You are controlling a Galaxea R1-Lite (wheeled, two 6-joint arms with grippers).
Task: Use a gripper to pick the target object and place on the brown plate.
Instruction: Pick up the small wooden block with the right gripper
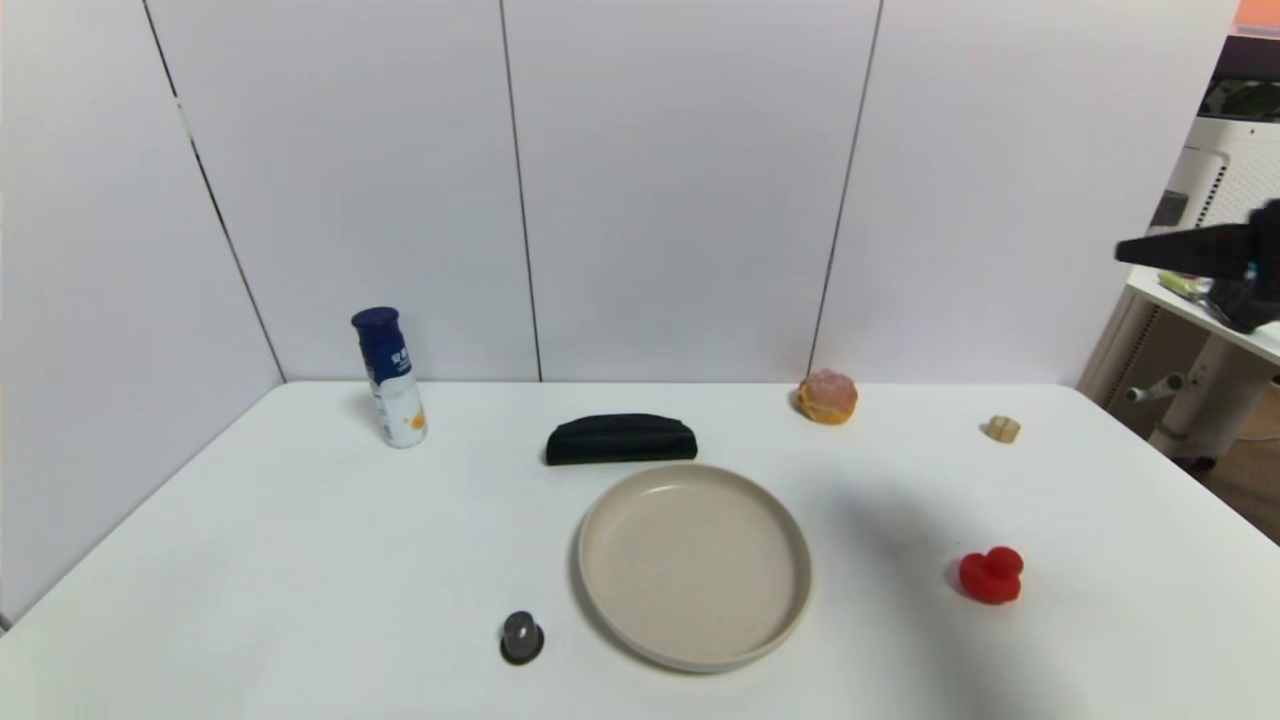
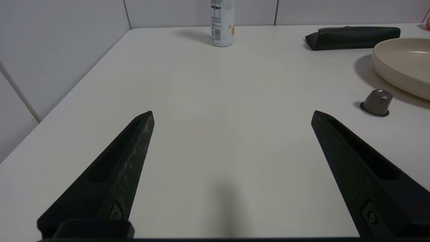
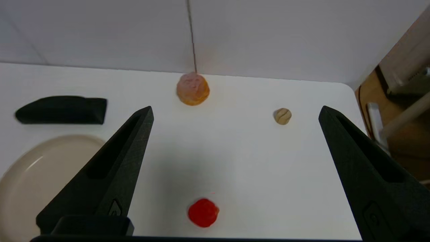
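Note:
The small tan wooden cylinder (image 1: 1002,429) lies on the white table at the far right; it also shows in the right wrist view (image 3: 282,116). The beige-tan plate (image 1: 600,520) sits in the middle near the front, empty; it also shows in the right wrist view (image 3: 20,174) and the left wrist view (image 2: 403,64). My right gripper (image 3: 235,112) is open and empty, held high above the table's right side, with the cylinder ahead of it. In the head view a dark part of it (image 1: 1190,250) shows at the right edge. My left gripper (image 2: 231,114) is open and empty, low over the table's front left.
An orange-pink puff pastry (image 1: 827,397) lies at the back right. A red toy duck (image 1: 991,575) lies at the front right. A black pouch (image 1: 620,439) lies behind the plate. A blue and white bottle (image 1: 390,378) stands at the back left. A grey capsule (image 1: 522,636) lies left of the plate.

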